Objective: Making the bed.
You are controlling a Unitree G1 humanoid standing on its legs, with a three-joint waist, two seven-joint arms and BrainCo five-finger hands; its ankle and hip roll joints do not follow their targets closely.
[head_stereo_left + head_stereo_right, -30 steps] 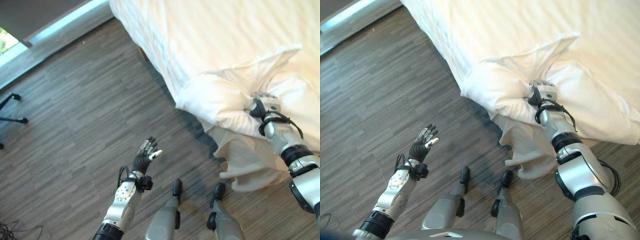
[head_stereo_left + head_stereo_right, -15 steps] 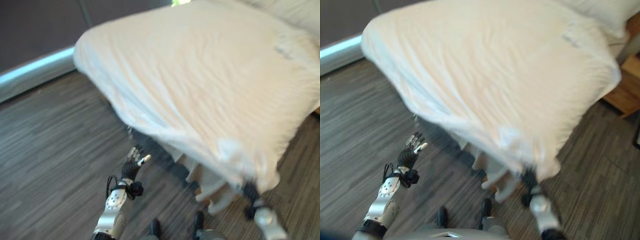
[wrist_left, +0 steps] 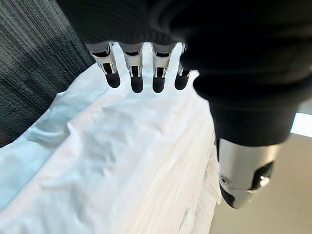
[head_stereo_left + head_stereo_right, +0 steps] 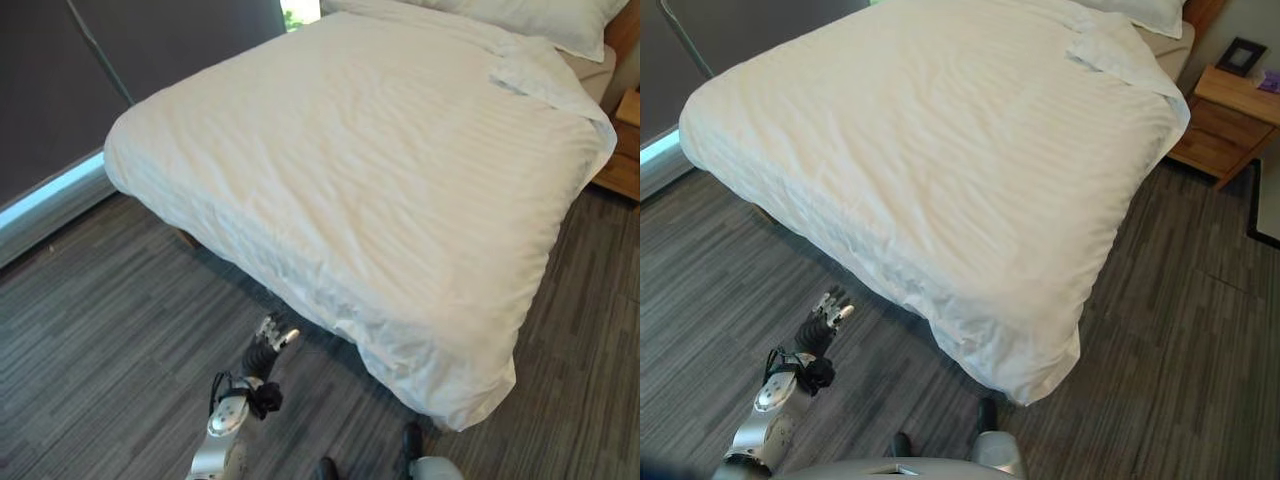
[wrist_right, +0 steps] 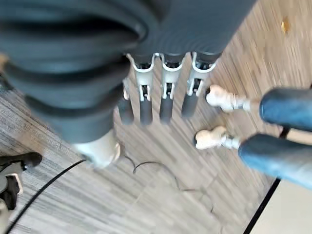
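Duvet [image 4: 380,170]: now spread flat over the bed, bunched corner gone.
Right hand [image 5: 161,97]: off the duvet, fingers straight.

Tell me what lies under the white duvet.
The duvet covers the bed and drapes over its edges. At the head end, a fitted sheet and pillow show; the mattress is hidden and the frame mostly so.

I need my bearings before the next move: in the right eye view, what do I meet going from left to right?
Left hand over the floor → white duvet covering the bed → wooden nightstand → small dark picture frame on top of it.
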